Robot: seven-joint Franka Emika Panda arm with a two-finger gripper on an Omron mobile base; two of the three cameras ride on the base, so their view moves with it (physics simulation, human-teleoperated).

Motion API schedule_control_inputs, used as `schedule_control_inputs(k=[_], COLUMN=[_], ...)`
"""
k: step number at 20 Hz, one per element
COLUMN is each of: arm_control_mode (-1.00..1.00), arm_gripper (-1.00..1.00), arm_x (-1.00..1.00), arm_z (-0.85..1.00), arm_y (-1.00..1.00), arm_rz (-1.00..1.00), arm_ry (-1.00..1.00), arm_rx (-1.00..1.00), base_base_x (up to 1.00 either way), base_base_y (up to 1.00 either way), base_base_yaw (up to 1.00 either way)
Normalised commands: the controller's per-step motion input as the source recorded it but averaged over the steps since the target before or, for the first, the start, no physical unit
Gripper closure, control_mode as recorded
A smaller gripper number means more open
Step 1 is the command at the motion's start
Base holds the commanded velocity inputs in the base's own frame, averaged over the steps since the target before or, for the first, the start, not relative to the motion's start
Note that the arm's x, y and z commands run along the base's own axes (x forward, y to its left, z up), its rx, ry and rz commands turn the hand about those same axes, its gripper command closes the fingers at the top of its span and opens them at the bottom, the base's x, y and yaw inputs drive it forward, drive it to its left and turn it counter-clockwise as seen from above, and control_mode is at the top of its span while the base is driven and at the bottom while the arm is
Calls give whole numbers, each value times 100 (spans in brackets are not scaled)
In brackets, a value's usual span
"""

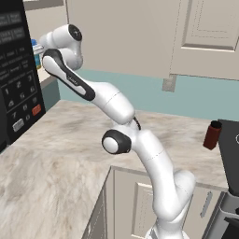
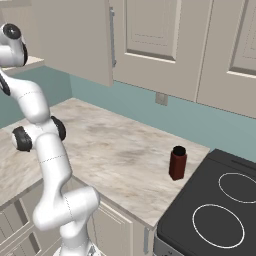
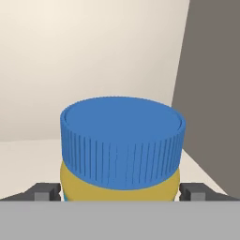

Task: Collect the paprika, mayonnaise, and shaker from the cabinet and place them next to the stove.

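The mayonnaise, a squat jar with a blue ribbed lid and a yellow body, stands on the pale shelf of the cabinet, close in front of the hand. My gripper is open, with one fingertip on each side of the jar's body and a small gap at each. In the left base view the arm reaches up and left to the cabinet shelf, where a bit of the blue lid shows. The paprika, a dark red bottle with a black cap, stands upright on the counter beside the stove. The shaker is out of view.
A black microwave with a keypad stands on the counter just below and left of the shelf. The cabinet's dark side wall rises right of the jar. Panelled wall cabinets hang above the marble counter.
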Motion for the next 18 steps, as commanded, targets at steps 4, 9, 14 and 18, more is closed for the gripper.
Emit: schedule_control_inputs(k=[4,9,14,18], arm_control_mode=[-100,-100,-100,-100], arm_gripper=[-100,100,100,100], arm_x=[5,1,0,0], arm_z=[0,0,0,0], arm_y=[9,9,12,11], arm_rz=[0,0,0,0], arm_ry=[2,1,0,1], arm_rx=[0,0,0,0], base_base_x=[0,0,0,0], base_base_y=[0,0,0,0], base_base_yaw=[0,0,0,0])
